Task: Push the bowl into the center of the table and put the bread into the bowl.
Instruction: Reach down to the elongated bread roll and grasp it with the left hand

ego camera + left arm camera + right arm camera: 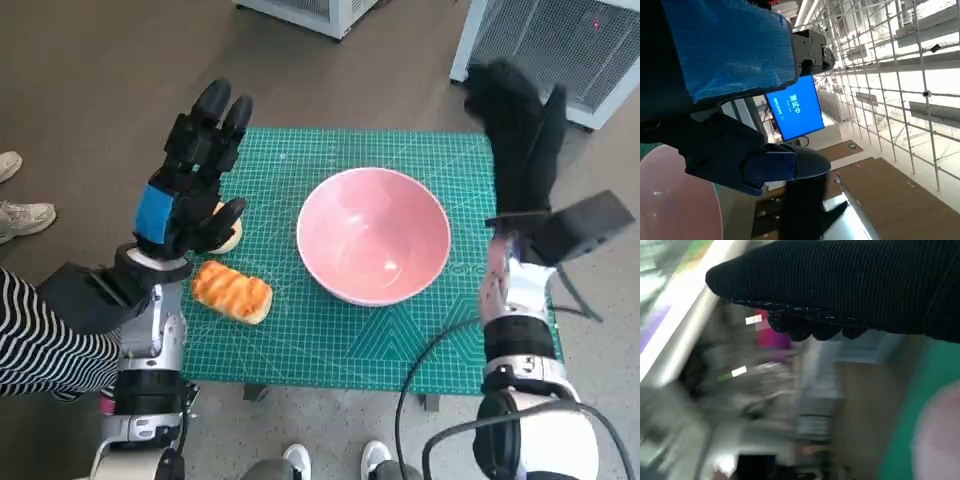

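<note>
A pink bowl sits empty on the green cutting mat, a little right of the mat's middle. A golden bread roll lies on the mat to the bowl's left. My left hand is raised above the mat's left side, over the roll, fingers spread and holding nothing. My right hand is lifted beside the bowl's right rim at the mat's right edge, fingers extended and empty. The left wrist view catches the bowl's rim; the blurred right wrist view shows the glove and a bit of the bowl.
A second pale bun peeks out under my left hand. A person in a striped sleeve sits at the left, with shoes on the floor. White cabinets stand beyond the table's far right corner.
</note>
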`<action>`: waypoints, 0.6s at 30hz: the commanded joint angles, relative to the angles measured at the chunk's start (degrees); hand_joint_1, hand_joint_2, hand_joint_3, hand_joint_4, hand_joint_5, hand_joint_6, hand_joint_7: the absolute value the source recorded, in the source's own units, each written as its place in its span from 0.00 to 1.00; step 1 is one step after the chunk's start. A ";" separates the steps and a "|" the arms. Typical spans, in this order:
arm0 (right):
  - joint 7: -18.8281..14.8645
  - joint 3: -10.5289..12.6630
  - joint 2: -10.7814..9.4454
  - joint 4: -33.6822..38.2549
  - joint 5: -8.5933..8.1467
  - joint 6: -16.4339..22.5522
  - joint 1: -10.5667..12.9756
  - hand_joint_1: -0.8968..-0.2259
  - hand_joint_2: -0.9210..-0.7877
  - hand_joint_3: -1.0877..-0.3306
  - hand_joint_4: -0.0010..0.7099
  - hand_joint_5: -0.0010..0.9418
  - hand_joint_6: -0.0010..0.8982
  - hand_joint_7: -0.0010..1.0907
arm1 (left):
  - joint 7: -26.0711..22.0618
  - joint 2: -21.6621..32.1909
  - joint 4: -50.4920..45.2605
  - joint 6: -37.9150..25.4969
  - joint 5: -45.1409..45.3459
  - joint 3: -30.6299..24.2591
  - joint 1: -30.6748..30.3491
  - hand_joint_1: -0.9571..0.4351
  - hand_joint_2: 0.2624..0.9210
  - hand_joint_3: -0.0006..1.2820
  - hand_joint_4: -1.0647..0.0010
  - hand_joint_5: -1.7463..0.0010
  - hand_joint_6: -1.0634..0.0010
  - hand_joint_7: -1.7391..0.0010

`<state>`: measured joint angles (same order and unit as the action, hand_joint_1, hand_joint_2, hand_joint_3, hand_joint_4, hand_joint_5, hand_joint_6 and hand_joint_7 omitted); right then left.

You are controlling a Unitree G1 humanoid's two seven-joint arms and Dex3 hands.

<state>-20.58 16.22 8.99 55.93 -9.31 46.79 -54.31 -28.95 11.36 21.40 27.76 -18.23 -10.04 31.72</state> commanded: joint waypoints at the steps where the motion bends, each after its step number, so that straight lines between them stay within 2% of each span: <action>1: -2.90 -3.09 -0.06 -8.51 -0.45 1.50 4.81 0.32 0.00 0.40 0.20 0.02 0.00 0.48 | 0.13 -0.05 0.13 0.19 0.30 0.42 2.37 0.18 1.00 0.30 0.89 1.00 0.93 0.87; 6: -4.40 -5.21 0.31 -15.32 -1.14 -0.10 7.42 0.29 0.00 0.41 0.22 0.02 0.00 0.49 | 0.21 -0.27 0.31 0.18 0.50 0.83 3.65 0.18 1.00 0.30 0.89 1.00 0.93 0.87; 11: -4.38 -6.90 0.63 -21.74 -0.95 -2.41 9.89 0.26 0.00 0.43 0.22 0.02 0.00 0.49 | 0.51 -0.18 -0.60 0.24 1.07 1.32 4.81 0.18 1.00 0.30 0.89 1.00 0.93 0.88; 18: -4.09 -7.90 1.06 -26.19 -1.19 -4.43 11.40 0.24 0.00 0.46 0.22 0.02 0.00 0.49 | 0.43 0.42 -1.06 0.46 1.89 2.10 6.47 0.18 1.00 0.30 0.89 1.00 0.93 0.88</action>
<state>-24.36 8.78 9.14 31.14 -9.69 43.75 -44.63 -28.46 11.19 21.42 27.75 -17.52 -8.51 36.33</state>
